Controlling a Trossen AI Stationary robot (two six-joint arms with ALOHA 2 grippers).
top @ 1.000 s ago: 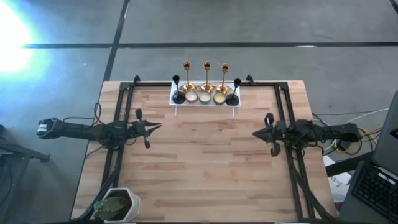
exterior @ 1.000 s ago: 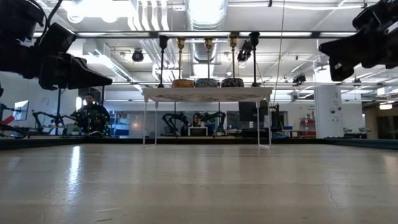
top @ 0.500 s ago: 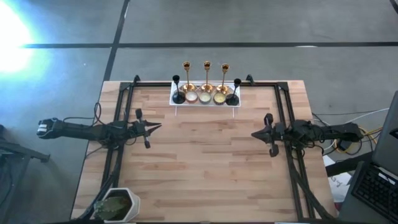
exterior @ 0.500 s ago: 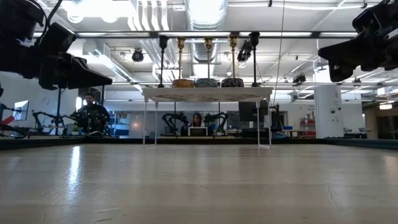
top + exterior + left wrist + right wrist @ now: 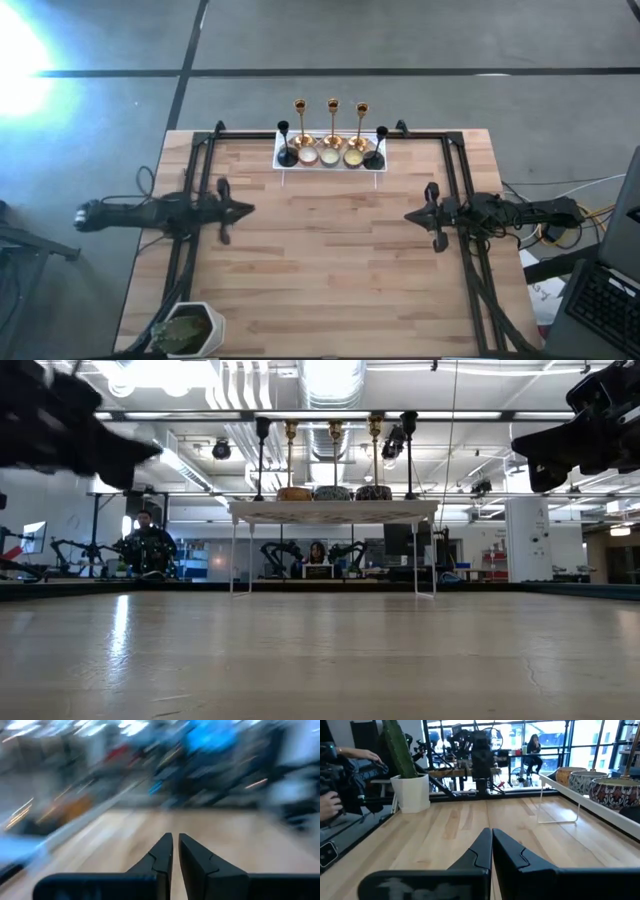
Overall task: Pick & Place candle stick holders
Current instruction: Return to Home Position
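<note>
The candle stick holders stand on a white raised tray (image 5: 281,163) at the table's far edge: three tall gold sticks (image 5: 332,122), two black ones (image 5: 285,144) at the ends, three low round cups (image 5: 329,157) in front. They show in the low view (image 5: 333,455) too. My left gripper (image 5: 248,209) is shut and empty over the table's left part, well short of the tray; its shut fingers show in the left wrist view (image 5: 175,851). My right gripper (image 5: 410,216) is shut and empty over the right part; it shows in its wrist view (image 5: 491,845).
A white pot with a green plant (image 5: 188,329) stands at the table's near left corner. Black frame rails (image 5: 460,180) run along both sides. Bare wood lies between the arms. A person's hand (image 5: 330,806) and people show in the room beyond.
My left arm has swung: its gripper has shifted slightly toward the table's near edge, and its wrist has turned, with the arm blurred by motion. My right gripper has stayed about still. The holders have not moved.
</note>
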